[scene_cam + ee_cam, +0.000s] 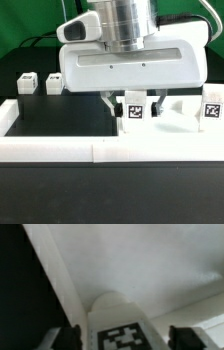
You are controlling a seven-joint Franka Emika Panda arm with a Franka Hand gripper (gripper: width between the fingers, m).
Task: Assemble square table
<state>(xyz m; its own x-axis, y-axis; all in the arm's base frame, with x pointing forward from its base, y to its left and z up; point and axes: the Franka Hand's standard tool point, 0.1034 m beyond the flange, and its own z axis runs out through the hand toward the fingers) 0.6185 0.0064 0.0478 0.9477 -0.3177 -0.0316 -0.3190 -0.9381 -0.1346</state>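
Observation:
My gripper (132, 104) hangs low over the white square tabletop (185, 112) at the exterior view's right. A tag (212, 108) shows on a leg at the slab's edge. A white tagged leg (135, 109) stands between my fingers. In the wrist view the leg (122, 331) lies against the tabletop's pale surface (140, 263). My gripper (126, 339) is open, with a dark finger (68, 339) on each side of the leg and a gap at both. Two more small tagged legs (27, 80) (52, 85) sit on the black table at the exterior view's left.
A long low white border wall (90, 150) runs along the front and turns up the exterior view's left side (8, 112). Black table surface (60, 115) lies between the wall and the loose legs. The gripper body hides the area behind it.

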